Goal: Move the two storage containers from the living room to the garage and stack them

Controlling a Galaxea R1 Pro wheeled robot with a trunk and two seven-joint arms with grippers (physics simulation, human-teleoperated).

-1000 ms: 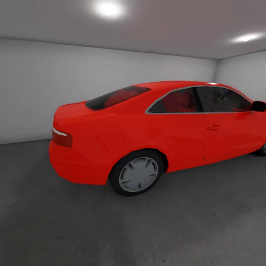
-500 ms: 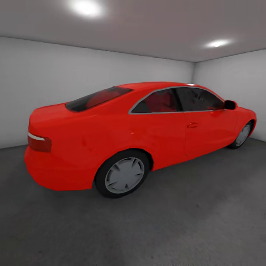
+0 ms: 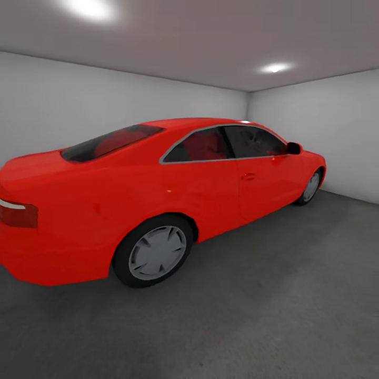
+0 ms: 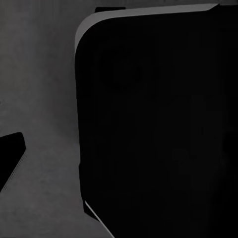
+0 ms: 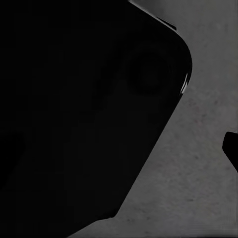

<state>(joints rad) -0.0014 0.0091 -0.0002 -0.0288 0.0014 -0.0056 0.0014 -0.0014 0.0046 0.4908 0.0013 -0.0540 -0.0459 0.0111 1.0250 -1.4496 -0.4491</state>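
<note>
Standing on the floor (image 3: 273,316) of the garage (image 3: 121,100), a red coupe car (image 3: 147,195) occupies the left and middle of the head view, its tail at the left edge and its nose toward the far right corner. Its tail light (image 3: 18,213) sits at the extreme left. A grey-hubbed rear wheel (image 3: 155,252) rests on the concrete left of centre. Dark side windows (image 3: 221,143) and a door handle (image 3: 247,176) follow at centre, then a black wing mirror (image 3: 293,148) and the front wheel (image 3: 311,187) near the right wall (image 3: 326,137). Two ceiling lights (image 3: 87,8) glow above, one at upper left, one at upper right.

Left wrist view: a large black rounded body (image 4: 158,124) of the robot over mottled grey floor (image 4: 39,99), with a small dark tip at one edge. Right wrist view: a similar black body (image 5: 79,109) over the same floor (image 5: 198,188).

Jaw state of either gripper cannot be told. No orange-red bin is seen; their location cannot be told.
</note>
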